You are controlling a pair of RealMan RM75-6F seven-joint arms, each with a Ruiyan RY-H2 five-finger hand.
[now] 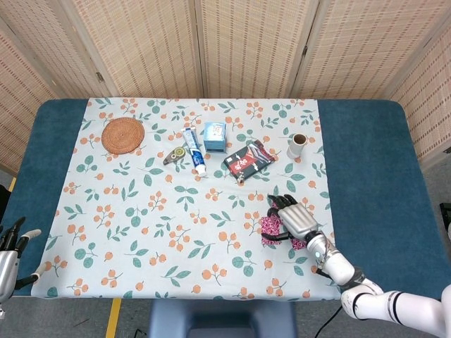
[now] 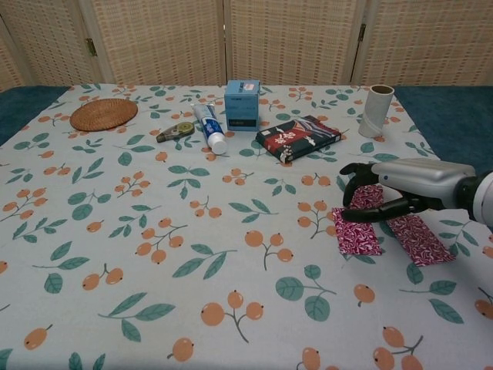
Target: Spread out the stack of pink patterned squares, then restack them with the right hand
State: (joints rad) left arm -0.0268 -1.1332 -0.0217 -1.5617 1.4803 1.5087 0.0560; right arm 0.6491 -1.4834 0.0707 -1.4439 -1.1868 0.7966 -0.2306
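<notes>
My right hand (image 2: pixel 383 193) was down on the pink patterned squares (image 2: pixel 389 229), fingers curled apart, gripping nothing. The squares lay fanned flat, their spread running sideways, near the dark patterned packet (image 2: pixel 297 138). My left hand (image 1: pixel 10 256) hung open off the floral tablecloth (image 2: pixel 154 231). Wicker screens (image 2: pixel 293 38) stood behind.

A woven coaster (image 1: pixel 122 134), toothpaste tube (image 1: pixel 193 151), blue box (image 1: pixel 215 136), dark packet (image 1: pixel 249 160) and cardboard tube are laid on the floral tablecloth (image 1: pixel 141 225)
</notes>
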